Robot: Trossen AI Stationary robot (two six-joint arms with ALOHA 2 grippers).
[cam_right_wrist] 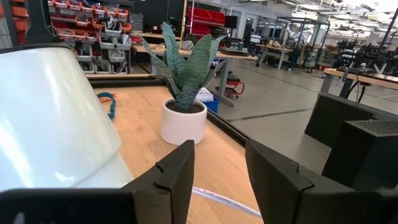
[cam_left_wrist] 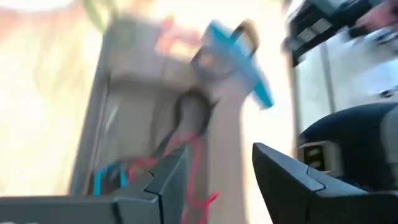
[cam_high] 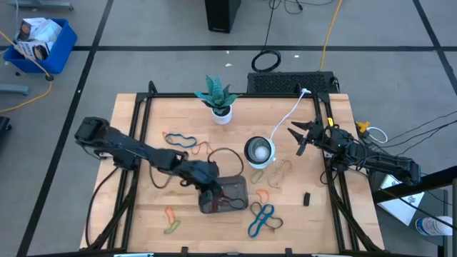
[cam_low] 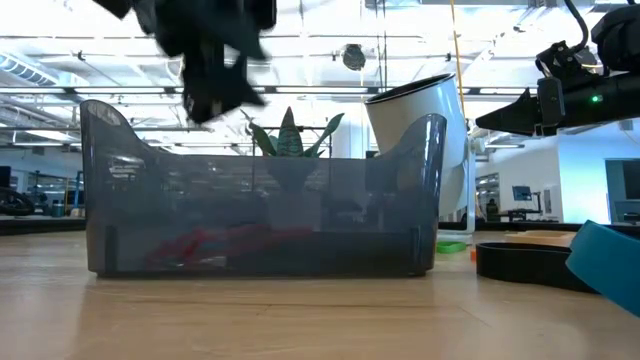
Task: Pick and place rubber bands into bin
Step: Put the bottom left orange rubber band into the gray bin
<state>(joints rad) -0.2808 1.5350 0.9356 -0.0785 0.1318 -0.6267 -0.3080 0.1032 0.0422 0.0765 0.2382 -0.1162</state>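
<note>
Left gripper [cam_high: 207, 187] over bin's [cam_high: 241, 180] left edge, fingers spread, nothing held; right gripper [cam_high: 298, 135] open, waiting far right by the bowl [cam_high: 258, 151].

Bin sits near-centre, red and dark bands [cam_high: 230, 200] inside. Loose bands: blue [cam_high: 262, 219] just right of the bin near the front edge, blue and red to its far left, tan by the bowl. Orange and green bands left of the bin.

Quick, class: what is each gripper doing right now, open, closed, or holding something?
Left gripper: open, empty, over the bin.
Right gripper: open, empty, waiting beside the bowl.
</note>
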